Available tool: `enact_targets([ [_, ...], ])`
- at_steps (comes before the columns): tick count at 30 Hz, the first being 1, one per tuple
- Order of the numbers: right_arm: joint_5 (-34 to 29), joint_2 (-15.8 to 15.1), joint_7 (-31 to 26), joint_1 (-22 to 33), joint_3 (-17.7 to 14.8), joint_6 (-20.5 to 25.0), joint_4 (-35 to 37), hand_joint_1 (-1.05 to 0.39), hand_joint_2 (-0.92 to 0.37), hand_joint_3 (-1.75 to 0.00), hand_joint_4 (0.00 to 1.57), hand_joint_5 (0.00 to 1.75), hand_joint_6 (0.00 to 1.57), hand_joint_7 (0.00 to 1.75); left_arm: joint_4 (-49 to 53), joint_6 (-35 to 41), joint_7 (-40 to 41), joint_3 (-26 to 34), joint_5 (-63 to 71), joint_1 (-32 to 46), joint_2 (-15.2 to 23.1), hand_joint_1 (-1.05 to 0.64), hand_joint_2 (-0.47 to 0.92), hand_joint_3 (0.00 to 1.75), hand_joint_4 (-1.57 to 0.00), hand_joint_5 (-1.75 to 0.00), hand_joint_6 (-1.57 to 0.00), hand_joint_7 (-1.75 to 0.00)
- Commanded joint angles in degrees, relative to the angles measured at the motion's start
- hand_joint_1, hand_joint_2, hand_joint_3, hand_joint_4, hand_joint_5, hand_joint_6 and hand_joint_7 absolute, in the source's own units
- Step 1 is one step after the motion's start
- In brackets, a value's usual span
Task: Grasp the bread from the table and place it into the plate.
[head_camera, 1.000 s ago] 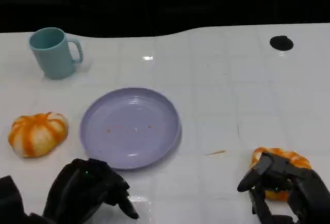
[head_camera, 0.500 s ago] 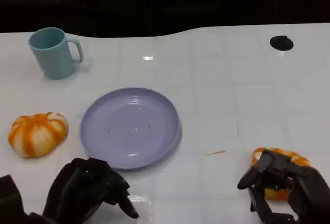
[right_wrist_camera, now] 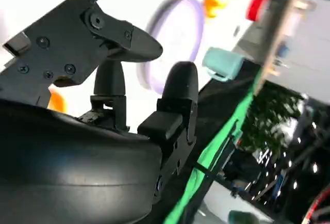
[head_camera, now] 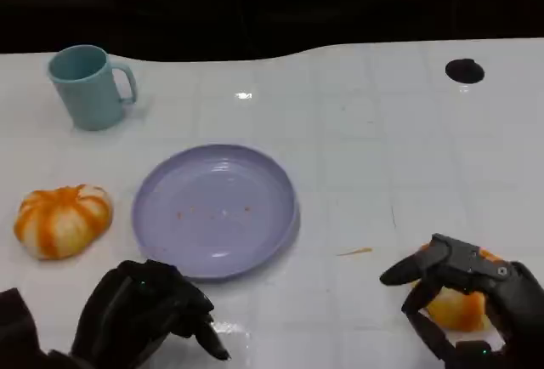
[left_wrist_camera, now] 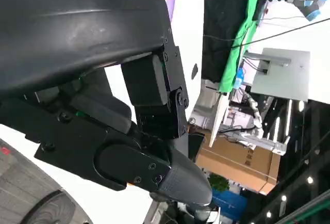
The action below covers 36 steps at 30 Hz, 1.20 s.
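Note:
An orange-and-white bread (head_camera: 459,309) lies at the table's front right. My right hand (head_camera: 472,301) arches over it, fingers spread across its top and down its left side, thumb pointing left and clear of it. In the right wrist view the fingers (right_wrist_camera: 175,95) stretch out apart, with a bit of orange bread (right_wrist_camera: 54,100) beneath them. The empty lilac plate (head_camera: 212,212) sits left of centre, also in the right wrist view (right_wrist_camera: 178,38). My left hand (head_camera: 144,309) rests at the front left, fingers curled in on nothing.
A second orange-and-white bread (head_camera: 64,220) lies left of the plate. A teal cup (head_camera: 85,87) stands at the back left. A black round spot (head_camera: 463,70) marks the back right, and a small orange crumb (head_camera: 357,252) lies right of the plate.
My right hand has lifted its fingers and spread them further over the bread, thumb swinging out to the left. The left hand and the other things have not moved.

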Motion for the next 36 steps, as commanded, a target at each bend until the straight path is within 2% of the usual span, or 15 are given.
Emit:
enact_targets([
  [1, -8.11, -3.83, -2.59, -1.02, -1.88, -0.76, -2.58, -0.36, -0.4, -0.97, 0.46, 1.0, 0.54, 0.64, 0.14, -0.15, 0.65, 0.38, 0.1, 0.01, 0.64, -1.05, 0.88, 0.0, -1.56, -0.62, -1.57, -0.27],
  [4, -12.87, -5.93, -3.64, -1.35, -2.44, -0.82, -3.84, -0.34, -0.45, -0.83, 0.46, 0.87, 0.61, 0.4, 0.05, -0.34, 0.5, 0.35, 0.1, 0.18, 0.66, -1.05, 0.88, 0.0, -1.56, -0.63, -1.57, -0.27],
  [6, -16.23, -7.4, -4.1, -1.3, -2.67, -0.2, -5.19, -0.38, -0.54, -0.68, 0.45, 0.75, 0.63, 0.24, -0.14, -0.41, 0.63, 0.26, 0.22, 0.34, 0.66, -1.05, 0.88, 0.0, -1.56, -0.63, -1.57, -0.27],
  [12, -21.76, -10.49, -2.95, -0.86, -3.2, 2.92, -10.31, -0.37, -0.63, -0.42, 0.32, 0.57, 0.62, 0.07, -1.01, 0.93, 0.82, 0.18, -0.41, 0.78, 0.56, -1.05, 0.87, 0.0, -1.55, -0.63, -1.57, -0.27],
  [16, -27.16, -12.74, -0.9, -0.41, -3.3, 6.63, -15.08, -0.39, -0.72, -0.19, 0.25, 0.54, 0.58, 0.01, -1.03, 0.97, 0.39, 0.33, -0.76, 0.79, 0.46, -1.04, 0.87, 0.0, -1.55, -0.63, -1.57, -0.26],
  [21, -33.84, -14.11, 3.62, -0.04, -2.31, 12.85, -20.84, -0.38, -0.75, -0.07, 0.17, 0.5, 0.51, 0.0, -0.8, 0.47, 0.1, 0.32, -0.7, 0.75, 0.4, -1.03, 0.87, 0.0, -1.54, -0.62, -1.57, -0.24],
  [29, -42.36, -14.87, 8.25, -1.74, 0.17, 18.11, -23.15, -0.37, -0.73, -0.01, 0.14, 0.45, 0.47, 0.0, -0.33, 0.28, 0.15, 0.24, -0.52, 0.3, 0.31, -1.03, 0.88, 0.0, -1.54, -0.63, -1.57, -0.24],
  [36, -46.79, -15.6, 9.25, -3.74, 2.19, 19.65, -21.27, -0.36, -0.71, 0.0, 0.14, 0.4, 0.43, 0.0, -0.56, 0.52, 0.7, 0.22, -0.41, 0.32, 0.09, -1.03, 0.88, 0.0, -1.54, -0.63, -1.57, -0.24],
])
